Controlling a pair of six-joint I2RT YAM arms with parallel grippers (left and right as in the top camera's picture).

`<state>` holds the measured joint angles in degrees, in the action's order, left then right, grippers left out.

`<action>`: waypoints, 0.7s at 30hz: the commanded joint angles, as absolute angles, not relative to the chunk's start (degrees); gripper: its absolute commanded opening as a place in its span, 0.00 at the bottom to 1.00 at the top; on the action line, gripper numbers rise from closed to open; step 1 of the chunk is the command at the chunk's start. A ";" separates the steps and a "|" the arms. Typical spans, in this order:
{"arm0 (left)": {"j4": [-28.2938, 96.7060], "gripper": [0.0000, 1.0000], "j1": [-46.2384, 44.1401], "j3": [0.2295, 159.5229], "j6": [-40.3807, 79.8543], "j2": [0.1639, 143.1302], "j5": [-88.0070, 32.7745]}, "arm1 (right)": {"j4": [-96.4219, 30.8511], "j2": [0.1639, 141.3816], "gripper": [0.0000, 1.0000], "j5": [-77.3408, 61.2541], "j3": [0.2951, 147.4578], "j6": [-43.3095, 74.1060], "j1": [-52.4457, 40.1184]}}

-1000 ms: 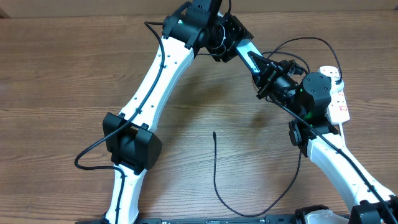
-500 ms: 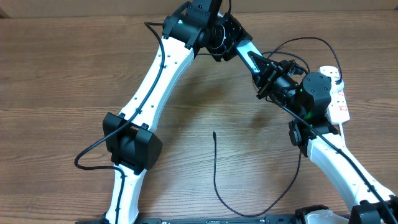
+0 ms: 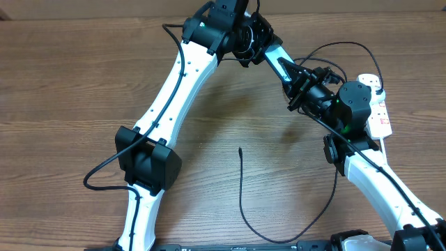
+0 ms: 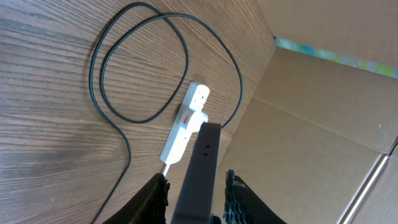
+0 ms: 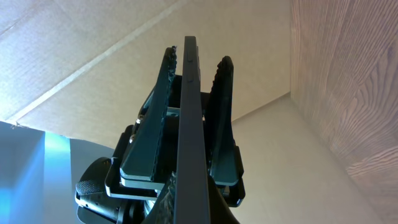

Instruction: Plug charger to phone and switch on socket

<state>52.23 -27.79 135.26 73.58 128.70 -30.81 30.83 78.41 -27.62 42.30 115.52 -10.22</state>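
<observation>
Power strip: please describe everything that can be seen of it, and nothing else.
The power strip is a small white bar, plastic by its look, with a socket face at its far end and red marks near the middle. It lies flat on the wooden table, close to a cardboard wall. A thin black cable curves round its far end. The dark phone hides part of one long side, and from overhead the right arm covers part of it. The switch positions cannot be told.

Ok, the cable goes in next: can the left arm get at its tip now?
Probably not yet: the cable tip lies in the open, but the left fingers are around the phone.
</observation>
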 commanded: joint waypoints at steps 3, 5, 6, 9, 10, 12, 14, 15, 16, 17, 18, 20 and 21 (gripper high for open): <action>51.96 0.29 -28.60 136.38 73.95 129.01 -30.63 | 32.10 78.24 0.04 -27.07 43.11 115.72 -10.55; 51.96 0.24 -28.60 136.38 73.95 129.01 -30.63 | 32.10 78.24 0.04 -27.09 43.11 115.72 -10.55; 51.94 0.24 -28.60 136.38 73.95 129.01 -30.63 | 32.10 78.24 0.04 -27.09 43.11 115.70 -10.57; 51.96 0.20 -28.60 136.38 73.95 129.01 -30.59 | 32.10 78.24 0.04 -27.09 43.11 115.72 -10.55; 51.96 0.18 -28.60 136.38 73.95 129.01 -30.48 | 32.08 78.24 0.04 -27.07 43.11 115.72 -10.55; 51.96 0.17 -28.60 136.38 73.95 129.01 -30.41 | 32.10 78.24 0.04 -27.07 43.11 115.70 -10.55; 51.96 0.17 -28.60 136.38 73.95 129.01 -30.41 | 32.10 78.24 0.04 -27.07 43.11 115.70 -10.55; 51.96 0.17 -28.60 136.38 73.95 129.01 -30.41 | 32.08 78.24 0.04 -27.07 43.11 115.72 -10.55; 51.96 0.17 -28.60 136.38 73.95 129.01 -30.41 | 32.10 78.24 0.04 -27.07 43.11 115.72 -10.55; 51.96 0.16 -28.60 136.38 73.95 129.01 -30.44 | 32.10 78.24 0.04 -27.07 43.11 115.72 -10.55; 51.99 0.16 -28.60 136.38 73.95 129.01 -30.41 | 32.10 78.24 0.04 -27.07 43.11 115.72 -10.55; 51.96 0.15 -28.64 136.38 73.95 129.01 -30.41 | 32.10 78.24 0.04 -27.07 43.11 115.72 -10.55; 51.96 0.15 -28.64 136.38 73.93 129.01 -30.44 | 32.10 78.24 0.06 -27.07 43.11 115.70 -10.55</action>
